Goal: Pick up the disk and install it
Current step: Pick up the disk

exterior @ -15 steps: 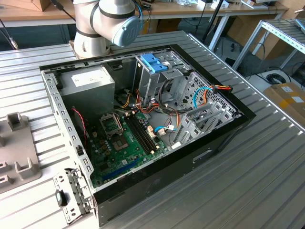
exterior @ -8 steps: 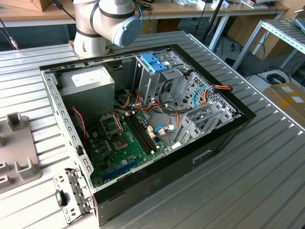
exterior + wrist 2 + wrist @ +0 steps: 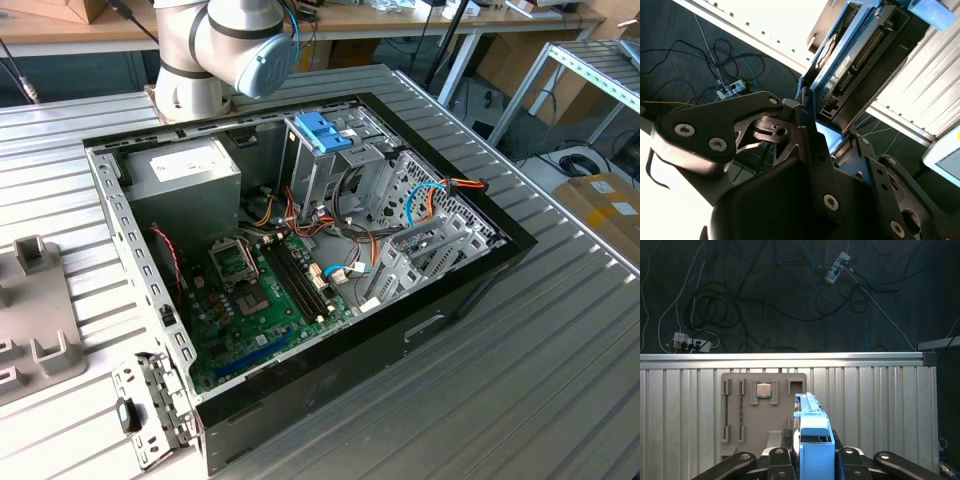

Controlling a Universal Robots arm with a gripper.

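Jaws clamp the disk (image 3: 815, 440) edge-on over the bench (image 3: 880, 405); I see a chip (image 3: 763, 390) seated in the grey tray (image 3: 765, 420), and the open case (image 3: 400, 340) holds its motherboard (image 3: 270, 290).

We operated in a robotics laboratory or workshop. We recorded a ribbed aluminium table (image 3: 540, 380) bearing an open computer case (image 3: 330, 390) beside a robot arm (image 3: 235, 40), wooden-topped benches (image 3: 380, 18) behind it, a cardboard box (image 3: 610, 210) nearby, and a power strip (image 3: 690, 343) with loose cables (image 3: 740, 310) on dark flooring (image 3: 910, 270).
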